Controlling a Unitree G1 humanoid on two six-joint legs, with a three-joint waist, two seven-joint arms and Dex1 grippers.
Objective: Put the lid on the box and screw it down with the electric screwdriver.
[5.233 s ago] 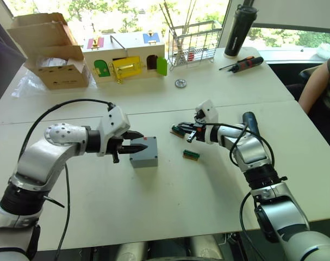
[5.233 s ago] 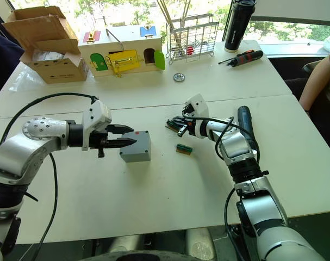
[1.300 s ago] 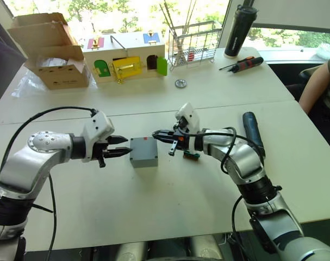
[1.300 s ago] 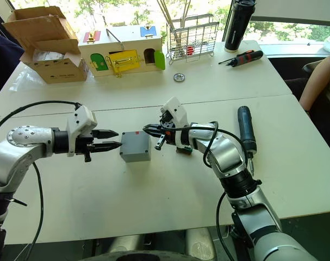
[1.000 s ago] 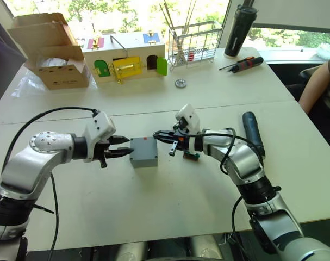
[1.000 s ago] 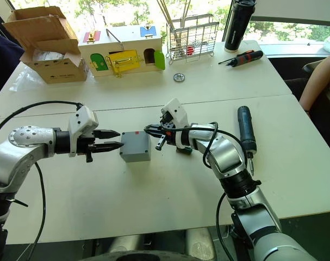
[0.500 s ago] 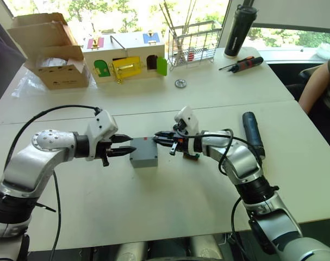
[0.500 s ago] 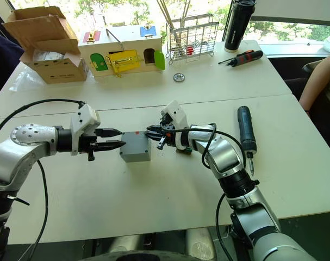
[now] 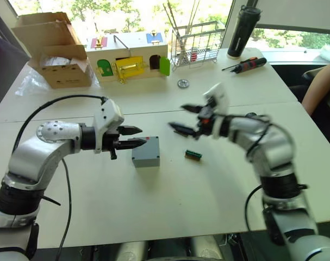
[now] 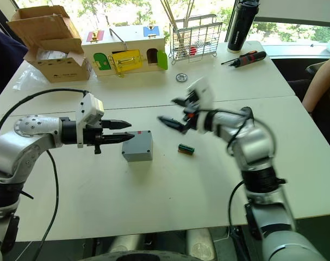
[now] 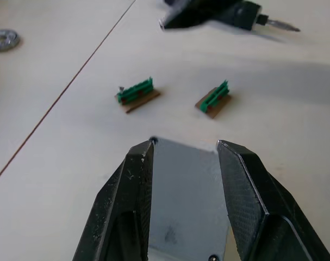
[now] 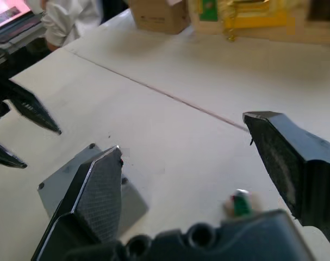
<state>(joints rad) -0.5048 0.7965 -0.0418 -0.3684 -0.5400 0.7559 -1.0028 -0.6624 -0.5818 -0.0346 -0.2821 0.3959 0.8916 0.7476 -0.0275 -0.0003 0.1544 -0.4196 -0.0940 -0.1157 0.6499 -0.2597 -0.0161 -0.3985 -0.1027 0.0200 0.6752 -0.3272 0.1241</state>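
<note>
The grey box (image 9: 145, 152) sits mid-table, and its flat top with corner holes looks like the lid (image 11: 186, 190) lying flush on it. My left gripper (image 9: 138, 136) is open, its tips reaching over the box's left top edge; the left wrist view shows the fingers (image 11: 129, 201) on either side of the grey top. My right gripper (image 9: 182, 118) hangs above the table to the right of the box, open wide and empty. The electric screwdriver (image 11: 219, 13) lies to the right of the box, mostly hidden behind my right arm in the head views.
Two small green pieces (image 11: 137, 93) (image 11: 213, 99) lie right of the box. At the back are a cardboard carton (image 9: 50, 60), a wooden box with coloured doors (image 9: 132, 57), a wire rack (image 9: 200, 43), a black bottle (image 9: 242, 30), a hand screwdriver (image 9: 245, 64) and a washer (image 9: 182, 83). A person's arm (image 9: 319, 81) is at the right edge.
My right gripper has left the green pieces, risen and opened wide. My left gripper has risen a little over the box's left edge.
</note>
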